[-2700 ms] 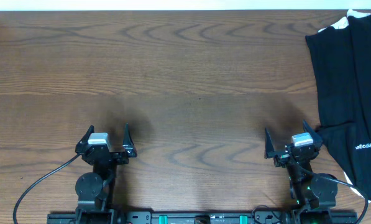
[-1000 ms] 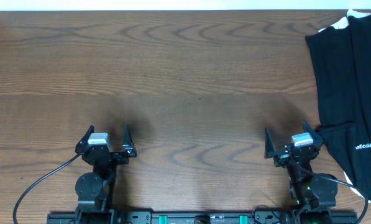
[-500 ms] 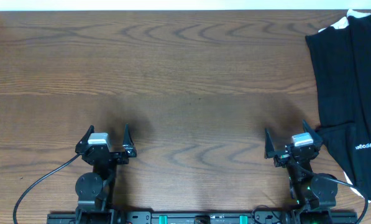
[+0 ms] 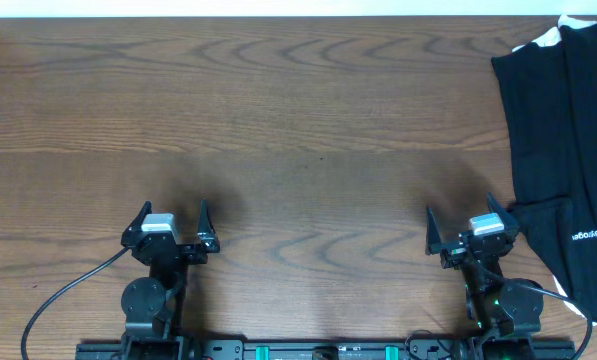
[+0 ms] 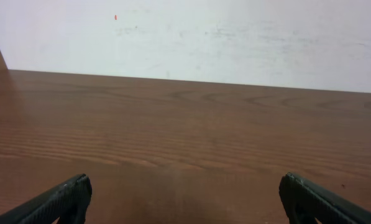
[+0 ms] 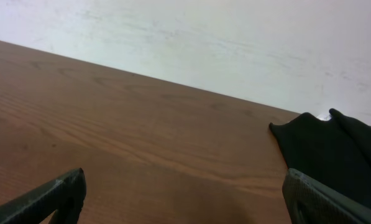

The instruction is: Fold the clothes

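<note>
Clothes (image 4: 558,140) lie far right, partly cut off in overhead view.

bright, even light from above. two soft shadows lie on the worktop (image 4: 308,120). wrist pictures look a little blurry.

No visible change from a moment ago.

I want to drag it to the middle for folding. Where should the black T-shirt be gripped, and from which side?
Grip the black T-shirt on its long left edge, facing the middle of the table, probably with the open right gripper beside it. Come from the left, low over the wood: the cloth lies flat in a strip, and its right side runs out of view.
</note>
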`<state>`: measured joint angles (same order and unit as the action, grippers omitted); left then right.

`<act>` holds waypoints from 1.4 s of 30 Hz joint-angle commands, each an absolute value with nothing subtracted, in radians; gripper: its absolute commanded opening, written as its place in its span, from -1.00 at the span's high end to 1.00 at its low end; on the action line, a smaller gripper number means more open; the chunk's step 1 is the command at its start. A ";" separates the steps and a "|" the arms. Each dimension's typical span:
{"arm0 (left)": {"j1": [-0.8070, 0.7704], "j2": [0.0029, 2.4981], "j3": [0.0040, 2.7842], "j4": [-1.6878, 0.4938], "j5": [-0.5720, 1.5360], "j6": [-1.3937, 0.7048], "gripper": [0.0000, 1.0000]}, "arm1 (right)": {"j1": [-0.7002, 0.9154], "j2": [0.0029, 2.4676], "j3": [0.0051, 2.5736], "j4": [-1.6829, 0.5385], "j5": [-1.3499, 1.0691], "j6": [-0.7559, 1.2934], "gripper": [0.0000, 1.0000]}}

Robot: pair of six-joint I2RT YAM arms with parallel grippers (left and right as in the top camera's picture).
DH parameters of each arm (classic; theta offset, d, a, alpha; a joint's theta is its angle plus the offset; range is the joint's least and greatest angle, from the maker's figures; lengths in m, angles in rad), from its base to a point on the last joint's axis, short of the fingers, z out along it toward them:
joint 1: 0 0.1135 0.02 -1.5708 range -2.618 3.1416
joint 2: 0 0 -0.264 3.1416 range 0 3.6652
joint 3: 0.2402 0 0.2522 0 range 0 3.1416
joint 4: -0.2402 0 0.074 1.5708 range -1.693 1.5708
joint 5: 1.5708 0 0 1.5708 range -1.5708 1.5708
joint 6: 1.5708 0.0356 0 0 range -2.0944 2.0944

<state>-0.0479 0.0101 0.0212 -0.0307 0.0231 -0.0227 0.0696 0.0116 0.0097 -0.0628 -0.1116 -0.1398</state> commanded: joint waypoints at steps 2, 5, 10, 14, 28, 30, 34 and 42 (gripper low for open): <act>-0.051 0.004 0.004 -0.070 0.010 -0.023 -0.96 | 0.079 0.007 0.006 -0.064 -0.106 -0.147 -0.99; -0.051 0.004 0.004 -0.070 0.010 -0.023 -0.96 | 0.079 0.008 0.006 -0.064 -0.106 -0.147 -0.98; -0.051 0.004 0.004 -0.050 0.010 -0.023 -0.96 | 0.079 0.007 0.006 -0.064 -0.105 -0.147 -0.97; -0.051 0.004 0.004 -0.054 0.010 -0.023 -0.96 | 0.079 0.007 0.006 -0.064 -0.113 -0.140 -0.99; -0.051 0.045 0.027 -0.062 0.015 -0.177 -0.96 | 0.079 0.029 0.128 -0.208 0.012 0.194 -0.98; -0.051 0.071 0.057 -0.061 0.018 -0.211 -0.96 | 0.079 0.049 0.191 -0.278 0.014 0.218 -0.98; -0.051 0.159 0.141 -0.059 0.018 -0.220 -0.96 | 0.079 0.136 0.329 -0.413 0.057 0.221 -0.99; -0.051 0.440 0.356 -0.089 0.101 -0.220 -0.96 | 0.078 0.419 0.591 -0.664 0.081 0.224 -0.98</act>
